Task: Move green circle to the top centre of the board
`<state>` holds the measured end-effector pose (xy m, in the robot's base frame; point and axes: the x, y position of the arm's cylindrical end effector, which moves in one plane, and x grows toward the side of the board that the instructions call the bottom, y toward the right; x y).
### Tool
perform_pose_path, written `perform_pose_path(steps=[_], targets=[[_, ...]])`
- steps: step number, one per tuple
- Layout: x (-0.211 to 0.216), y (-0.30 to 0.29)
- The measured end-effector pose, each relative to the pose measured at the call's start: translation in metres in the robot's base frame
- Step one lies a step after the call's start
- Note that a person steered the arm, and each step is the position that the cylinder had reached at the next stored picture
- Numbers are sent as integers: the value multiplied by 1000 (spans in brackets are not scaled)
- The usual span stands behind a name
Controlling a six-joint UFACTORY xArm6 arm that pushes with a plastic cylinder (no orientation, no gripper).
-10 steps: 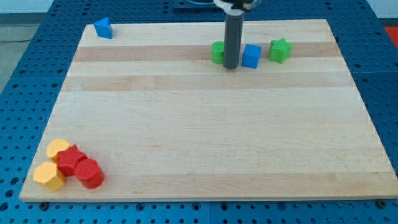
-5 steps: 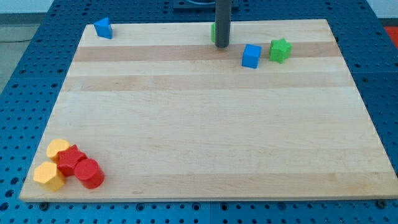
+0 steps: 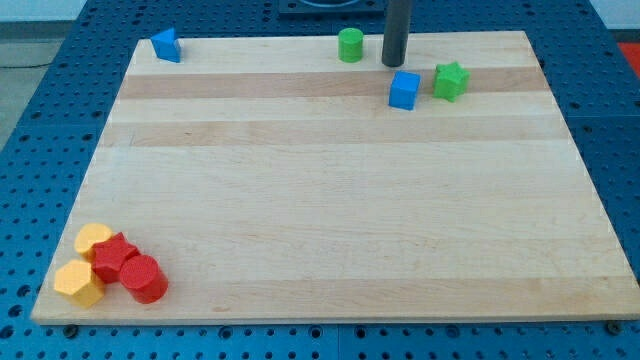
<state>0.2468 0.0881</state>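
While my tip (image 3: 394, 62) stands free, the smooth green circle (image 3: 350, 45) sits beside it on the wooden board (image 3: 330, 200).

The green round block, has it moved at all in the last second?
Yes. The green circle went toward the view's top: it was level with the blue cube, now it sits near the board's top edge, left of my tip.

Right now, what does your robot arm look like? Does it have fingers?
No fingers. All that shows of my arm is a straight, smooth, dark grey rod, round like a thick marker, coming down from the view's top. Its flat lower end, my tip, is the same dark colour. I see no cables, stripes or markings on it.
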Motion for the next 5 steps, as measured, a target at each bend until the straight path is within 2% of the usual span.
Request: perform_pose_path(steps=[1,5], targets=[[-20,0],[-23,-63]])
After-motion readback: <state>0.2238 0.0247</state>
